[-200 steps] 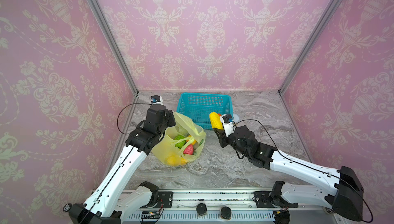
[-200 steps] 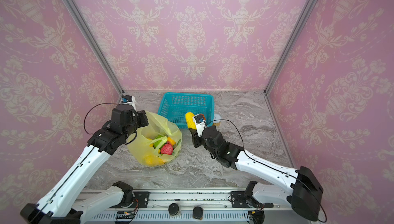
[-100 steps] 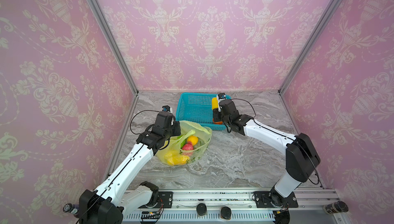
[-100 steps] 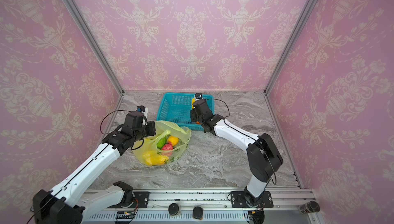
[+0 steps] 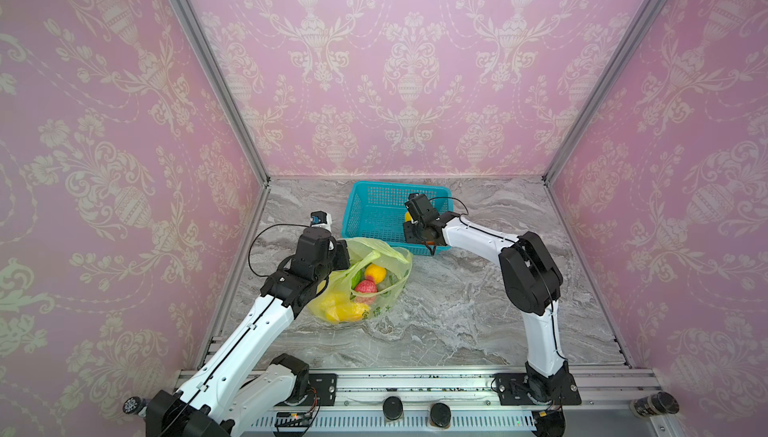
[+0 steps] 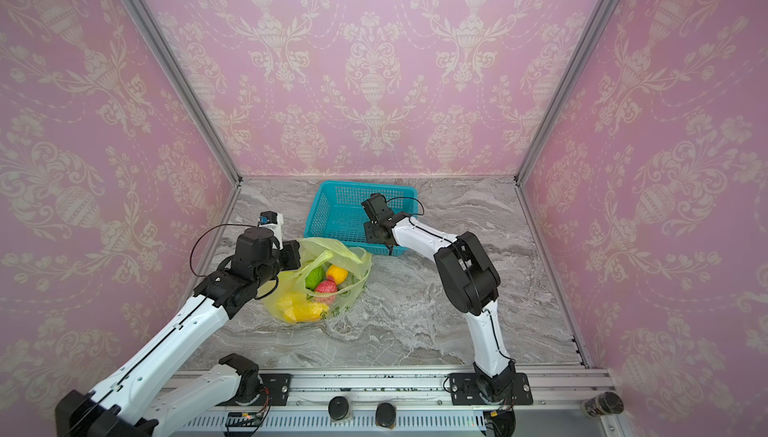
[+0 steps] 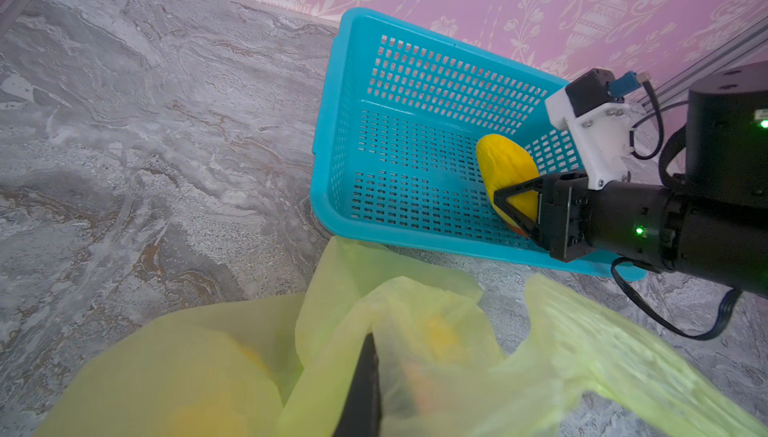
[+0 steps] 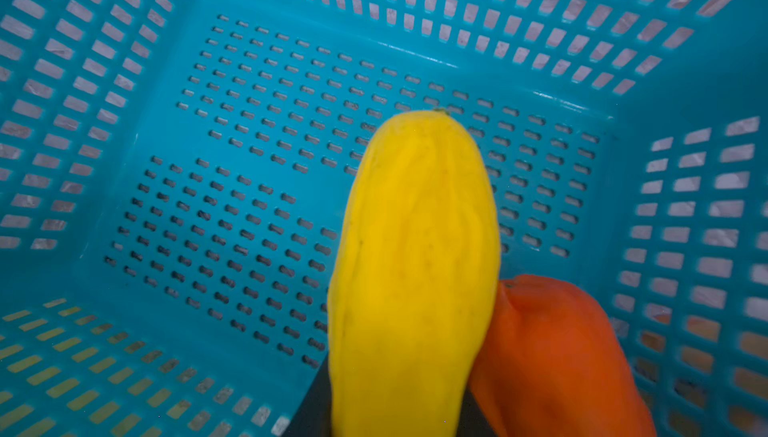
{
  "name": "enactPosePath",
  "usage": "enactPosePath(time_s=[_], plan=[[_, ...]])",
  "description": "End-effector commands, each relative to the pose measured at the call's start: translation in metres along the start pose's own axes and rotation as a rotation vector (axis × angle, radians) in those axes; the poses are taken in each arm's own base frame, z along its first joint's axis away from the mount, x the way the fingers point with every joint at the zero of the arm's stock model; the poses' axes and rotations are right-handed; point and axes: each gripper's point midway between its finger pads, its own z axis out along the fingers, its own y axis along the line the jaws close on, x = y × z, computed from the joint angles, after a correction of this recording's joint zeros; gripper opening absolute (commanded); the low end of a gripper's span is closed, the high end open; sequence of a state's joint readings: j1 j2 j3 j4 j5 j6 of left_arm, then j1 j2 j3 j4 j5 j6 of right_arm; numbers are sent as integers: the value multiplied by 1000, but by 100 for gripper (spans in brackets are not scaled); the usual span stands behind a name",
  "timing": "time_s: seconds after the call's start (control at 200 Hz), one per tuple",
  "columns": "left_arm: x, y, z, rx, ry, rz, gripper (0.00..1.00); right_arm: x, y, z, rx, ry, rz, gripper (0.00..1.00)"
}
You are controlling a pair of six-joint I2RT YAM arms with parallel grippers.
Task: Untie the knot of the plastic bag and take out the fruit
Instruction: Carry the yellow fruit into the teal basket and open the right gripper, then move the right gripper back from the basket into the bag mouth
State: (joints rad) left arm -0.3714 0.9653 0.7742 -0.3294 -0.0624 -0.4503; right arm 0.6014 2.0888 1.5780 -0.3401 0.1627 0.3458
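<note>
grey marble tabletop [image 5: 457, 322], pink damask walls [image 5: 415, 60]. inside the teal mesh basket [image 5: 353, 214], right gripper [image 7: 505, 206] clamps a long yellow fruit [image 8: 415, 248]; left gripper [image 7: 365, 356], fully closed, pinches the yellow-green plastic bag [image 7: 187, 351].

The plastic bag [image 5: 390, 254] was thin, translucent yellow-green film, crinkled and faintly shiny. The basket [image 7: 436, 77] was moulded teal plastic, perforated and smooth with a light gloss. The tabletop [image 5: 457, 310] looked like grey veined stone with a dull finish. The long yellow fruit [image 8: 415, 268] had matt, faintly creased skin. The orange fruit [image 8: 552, 351] looked smooth and the pink-red fruit [image 5: 365, 287] bumpy. The frame posts [image 5: 210, 69] were silvery metal, the wallpaper [image 5: 407, 60] was matt, and the right arm's shell [image 5: 473, 233] was glossy white plastic.
</note>
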Motion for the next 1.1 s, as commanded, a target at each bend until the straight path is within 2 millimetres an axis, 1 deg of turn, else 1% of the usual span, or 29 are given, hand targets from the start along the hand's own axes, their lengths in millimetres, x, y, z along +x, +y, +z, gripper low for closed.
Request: enactPosePath(time_s=[0.0, 0.01, 0.075, 0.11, 0.22, 0.325, 0.445, 0.51, 0.545, 0.645, 0.67, 0.686, 0.756, 0.796, 0.861, 0.906, 0.961, 1.036, 1.096], plan=[[-5, -1, -1, 4, -48, 9, 0, -9, 0, -7, -9, -14, 32, 14], [-5, -1, 0, 4, -47, 9, 0, -8, 0, -6, -8, -13, 32, 15], [-5, -1, 1, 3, -42, 12, 0, -8, 0, -6, -8, -14, 34, 31], [-4, 0, 1, -2, -39, 14, 0, -7, 0, -6, -7, -11, 34, 38], [-4, 1, 2, -11, -41, 15, 0, -10, 0, -11, -9, -15, 35, 52], [-3, 0, 4, -2, -35, 14, 0, -16, -2, -26, -11, -43, 32, 58], [-2, 1, 6, -9, -27, 18, 0, -24, -5, -52, -25, -98, 43, 63], [-3, 2, 5, -17, -33, 20, 0, -24, -7, -70, -36, -123, 56, 63], [-3, 3, 5, -20, -34, 21, 0, -23, -8, -84, -48, -144, 64, 62], [-2, 3, 6, -20, -33, 20, 0, -15, -13, -124, -91, -227, 85, 54], [-2, 3, 7, -18, -31, 20, 0, -16, -13, -138, -113, -269, 89, 52], [-2, 2, 7, -17, -30, 19, 0, -3, -16, -136, -113, -258, 83, 50], [-1, 2, 8, -14, -25, 22, 0, 8, -17, -170, -164, -372, 74, 46], [-1, 2, 7, -17, -26, 22, 0, 16, -14, -189, -206, -432, 53, 41], [-2, 3, 7, -25, -29, 25, 0, 29, 2, -221, -305, -526, -24, 32], [-2, 5, 7, -31, -32, 26, 0, 38, 17, -244, -374, -590, -92, 29], [-2, 5, 7, -34, -32, 26, 0, 51, 37, -268, -454, -647, -182, 27], [-1, 5, 8, -30, -28, 24, 0, 72, 63, -292, -564, -689, -302, 26], [-1, 2, 9, -18, -23, 23, 0, 85, 79, -303, -624, -712, -371, 26]])
